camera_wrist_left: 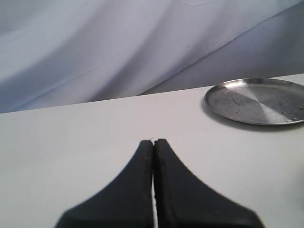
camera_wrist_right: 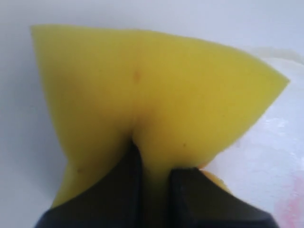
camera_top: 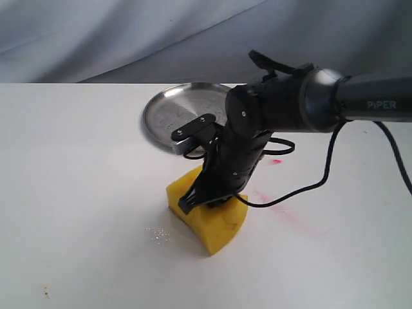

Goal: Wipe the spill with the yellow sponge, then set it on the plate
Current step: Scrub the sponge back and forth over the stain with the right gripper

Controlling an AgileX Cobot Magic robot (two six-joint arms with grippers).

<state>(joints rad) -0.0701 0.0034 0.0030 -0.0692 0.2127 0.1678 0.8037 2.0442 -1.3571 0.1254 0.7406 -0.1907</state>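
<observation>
Right gripper (camera_wrist_right: 154, 171), clamped on the sponge (camera_top: 215, 225), presses it to the worktop (camera_top: 77, 193) for wiping; left gripper (camera_wrist_left: 153, 142) closed, empty.

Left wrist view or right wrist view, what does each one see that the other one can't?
Only the left wrist view shows the plate, grey cloth and shut left end effector. Only the right wrist view shows the sponge pinched in the right end effector, plus a pink smear. Both show the white table.
</observation>
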